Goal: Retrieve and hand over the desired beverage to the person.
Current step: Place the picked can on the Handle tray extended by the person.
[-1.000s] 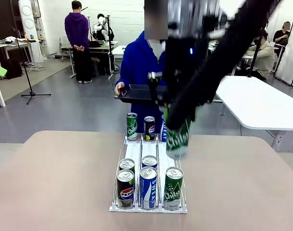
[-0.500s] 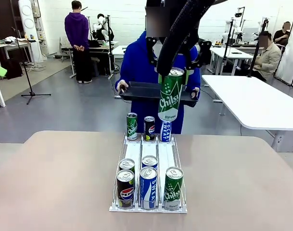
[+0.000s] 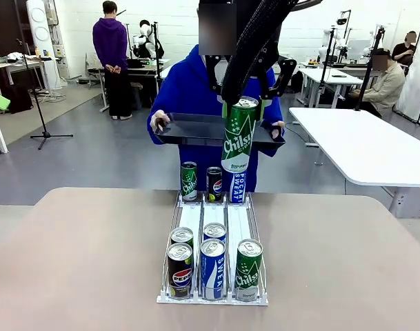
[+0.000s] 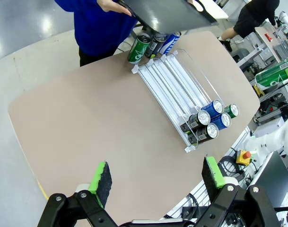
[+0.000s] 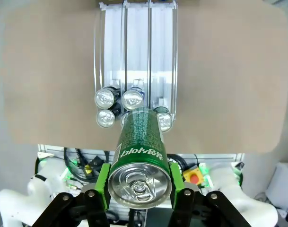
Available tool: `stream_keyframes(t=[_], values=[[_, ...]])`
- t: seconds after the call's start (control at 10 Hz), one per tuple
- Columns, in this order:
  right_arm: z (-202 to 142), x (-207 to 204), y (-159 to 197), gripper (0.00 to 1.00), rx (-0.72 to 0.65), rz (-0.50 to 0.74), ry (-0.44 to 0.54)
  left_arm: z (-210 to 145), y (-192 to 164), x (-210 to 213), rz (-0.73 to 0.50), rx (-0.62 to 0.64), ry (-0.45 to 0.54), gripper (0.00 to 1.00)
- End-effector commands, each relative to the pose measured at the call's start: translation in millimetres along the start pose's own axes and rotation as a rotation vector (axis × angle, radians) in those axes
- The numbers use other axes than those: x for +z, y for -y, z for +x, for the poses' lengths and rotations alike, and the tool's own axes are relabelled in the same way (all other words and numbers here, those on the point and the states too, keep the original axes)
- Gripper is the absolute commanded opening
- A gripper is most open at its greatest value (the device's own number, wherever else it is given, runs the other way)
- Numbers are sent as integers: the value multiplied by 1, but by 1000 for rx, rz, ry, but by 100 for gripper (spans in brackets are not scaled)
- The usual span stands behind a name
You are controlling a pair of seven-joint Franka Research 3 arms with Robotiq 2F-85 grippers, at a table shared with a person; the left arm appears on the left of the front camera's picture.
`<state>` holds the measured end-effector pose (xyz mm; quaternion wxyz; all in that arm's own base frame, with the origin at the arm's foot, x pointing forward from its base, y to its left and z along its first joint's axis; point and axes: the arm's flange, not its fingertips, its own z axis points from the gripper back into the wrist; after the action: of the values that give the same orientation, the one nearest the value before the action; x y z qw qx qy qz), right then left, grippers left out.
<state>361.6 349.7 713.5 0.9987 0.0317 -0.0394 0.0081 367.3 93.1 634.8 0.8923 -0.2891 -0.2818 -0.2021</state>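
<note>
The left gripper (image 4: 157,175) hangs high over the table (image 3: 78,255) on the robot's side, its green pads spread wide with nothing between them. The right gripper (image 5: 140,189) is clamped on the green Chilsung can (image 3: 238,138), pads pressing opposite sides of the body just under the top rim. In the front view the can hangs a little tilted, just off centre toward 12 o'clock, above the far end of the rack (image 3: 236,219) and in front of the dark tray (image 3: 196,129). The can looks unopened, so I judge it fairly heavy for its size, with a thin wall that dents under a hard squeeze and a smooth painted skin that can slip. A hold across the cylinder suits it. Gripped this high, the bottom may swing, so it wants a slow, upright set-down.

The rack, a clear three-lane feeder, starts at 6 o'clock. Its near end holds a Pepsi can (image 3: 180,269), a Pocari Sweat can (image 3: 212,267) and a second Chilsung can (image 3: 248,269) side by side, with second-row cans (image 3: 182,236) behind the first two. The middle of each lane is bare. At the far end stand a far green can (image 3: 189,181), a far Pepsi can (image 3: 214,183) and a far Pocari Sweat can (image 3: 237,189). Beyond, toward 12 o'clock, the person (image 3: 189,86) holds the tray level in both hands, and nothing rises above its rim.
</note>
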Motion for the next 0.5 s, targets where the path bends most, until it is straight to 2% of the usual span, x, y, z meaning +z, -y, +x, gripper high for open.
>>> stream_keyframes(t=[0.0,0.4], values=[[-5,0,5,0,-18,-14,14,0,-1,1,-19,-17,12,100],[-5,0,5,0,-18,-14,14,0,-1,1,-19,-17,12,100]])
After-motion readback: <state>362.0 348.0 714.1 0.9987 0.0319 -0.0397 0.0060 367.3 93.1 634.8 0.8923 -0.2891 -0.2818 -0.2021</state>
